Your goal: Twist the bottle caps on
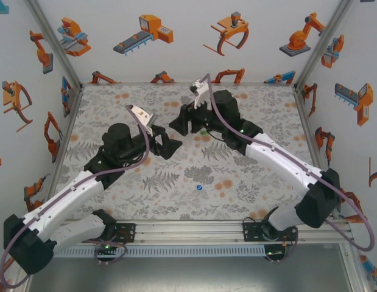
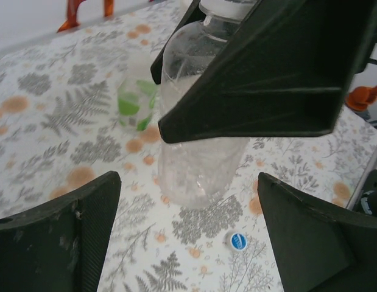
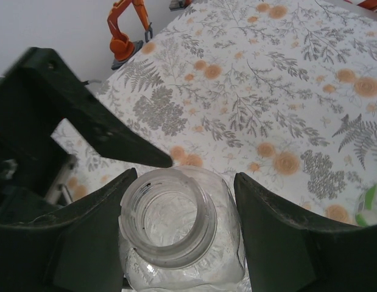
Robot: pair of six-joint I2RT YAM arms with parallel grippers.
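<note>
On the fern-print tablecloth (robot-sticker walls), right gripper clamps the clear bottle; left gripper gapes empty.

Top of clear bottle cut by frame edge, shoulder hidden behind black finger. Behind it green bottle blurred, half hidden. Tiny blue cap: no detail. Right wrist: bottle base cut off.

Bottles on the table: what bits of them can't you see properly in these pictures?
- Clear bottle: left wrist view, its top is covered by the right jaws; top view, both jaws hide nearly all of it.
- Green bottle: left wrist view, blurred and partly behind the clear bottle; right wrist view, cut off by the right edge.
- Blue cap: top view, too small to read its mark.
</note>
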